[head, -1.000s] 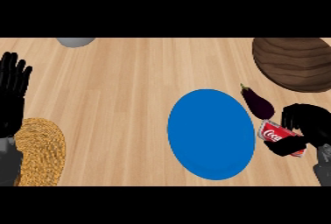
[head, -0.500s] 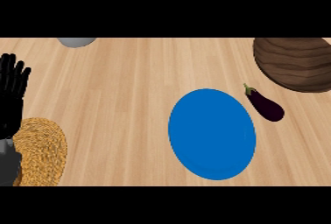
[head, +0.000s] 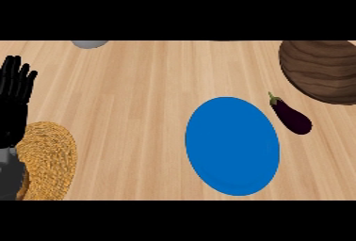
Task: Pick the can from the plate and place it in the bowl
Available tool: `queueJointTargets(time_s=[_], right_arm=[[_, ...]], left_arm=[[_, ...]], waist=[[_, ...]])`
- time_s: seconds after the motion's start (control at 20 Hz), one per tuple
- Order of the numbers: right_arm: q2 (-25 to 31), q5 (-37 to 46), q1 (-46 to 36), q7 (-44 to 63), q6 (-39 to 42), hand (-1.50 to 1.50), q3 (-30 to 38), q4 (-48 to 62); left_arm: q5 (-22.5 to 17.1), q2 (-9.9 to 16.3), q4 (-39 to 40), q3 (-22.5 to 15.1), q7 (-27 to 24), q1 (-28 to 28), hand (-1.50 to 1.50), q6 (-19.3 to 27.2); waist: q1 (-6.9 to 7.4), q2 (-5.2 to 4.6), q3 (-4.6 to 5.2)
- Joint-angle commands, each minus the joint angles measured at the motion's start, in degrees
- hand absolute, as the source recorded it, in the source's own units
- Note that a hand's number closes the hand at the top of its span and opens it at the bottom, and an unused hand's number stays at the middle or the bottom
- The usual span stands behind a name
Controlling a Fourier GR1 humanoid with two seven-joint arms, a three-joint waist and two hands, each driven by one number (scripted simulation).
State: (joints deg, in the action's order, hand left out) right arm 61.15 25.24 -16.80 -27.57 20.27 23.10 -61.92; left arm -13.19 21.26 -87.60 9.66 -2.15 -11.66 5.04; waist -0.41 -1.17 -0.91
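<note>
Although the task calls for a can, none is visible: the blue plate (head: 232,146) lies bare at centre, and the wooden bowl (head: 324,69), top right, shows no can either. A woven straw object (head: 47,160) sits at lower left. The left hand (head: 14,96) rests open, fingers straight, holding nothing, at the left edge; the right hand is out of view. An eggplant (head: 290,115) lies between plate and bowl.

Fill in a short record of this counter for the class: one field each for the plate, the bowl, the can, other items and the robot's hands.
plate: blue plate, nothing on it
bowl: brown wooden bowl, top right, partly cut off
can: not in view
other items: eggplant between plate and bowl; straw-coloured woven item, lower left; grey object at top edge
left hand: left hand open, fingers up, at left edge
right hand: not in view
</note>
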Motion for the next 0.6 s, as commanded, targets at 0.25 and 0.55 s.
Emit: queueJointTargets(time_s=[0.25,0.55], right_arm=[[9.7,-9.41,-6.31,-18.36,15.24,1.5,4.98,17.73],[11.22,-9.75,-10.88,-18.49,17.84,1.5,0.28,23.38]], left_arm=[[0.96,-0.01,0.34,-2.24,1.25,-2.99,0.0,-0.75],[1.02,-1.21,0.65,-3.14,0.67,-4.1,0.0,-0.86]], waist=[[3.29,-0.44,0.37],[5.79,-0.64,0.49]])
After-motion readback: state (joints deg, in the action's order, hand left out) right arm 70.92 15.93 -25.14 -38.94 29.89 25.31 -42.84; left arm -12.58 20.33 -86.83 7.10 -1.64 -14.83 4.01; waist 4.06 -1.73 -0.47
